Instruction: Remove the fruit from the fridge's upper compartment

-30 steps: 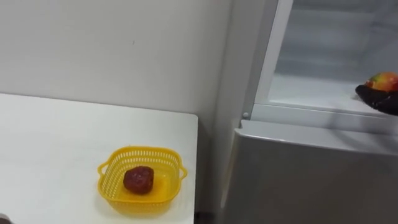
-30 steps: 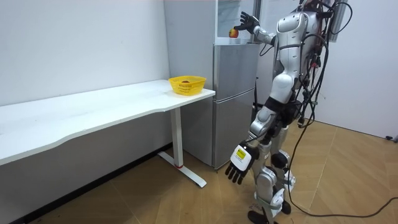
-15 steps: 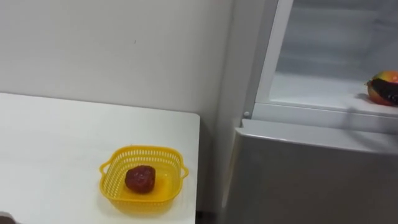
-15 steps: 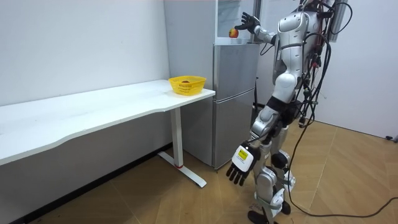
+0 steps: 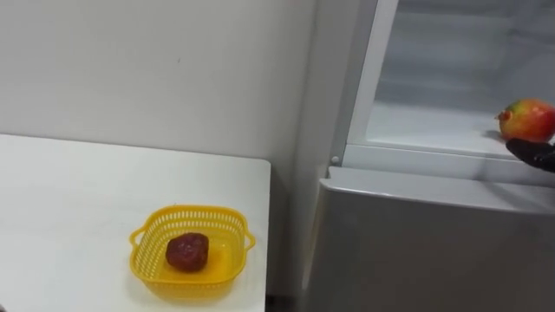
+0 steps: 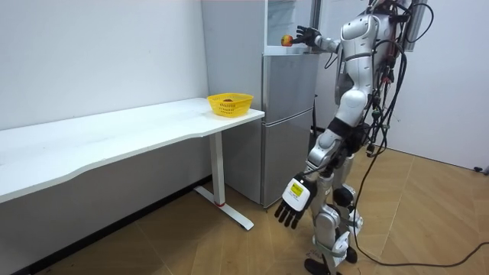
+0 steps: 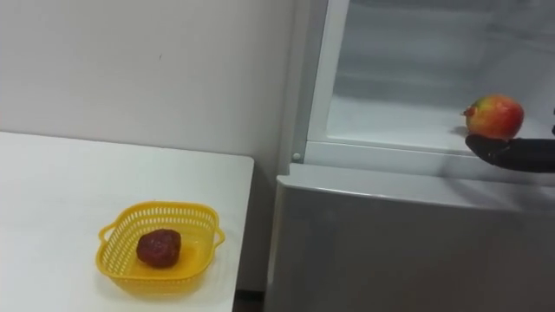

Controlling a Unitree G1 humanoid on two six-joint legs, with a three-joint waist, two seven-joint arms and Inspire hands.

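The right hand [image 7: 520, 154] held seemingly straight fingers in front of an apple above the fridge [image 7: 408, 238] sill, basket [image 7: 115, 263] far left.

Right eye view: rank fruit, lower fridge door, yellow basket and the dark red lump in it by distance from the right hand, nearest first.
1. Fruit: resting on the shelf by the right hand, at the open upper fridge's edge.
2. Lower door: directly below the hand.
3. Basket, on the table at far left; the lump inside is too close to call.
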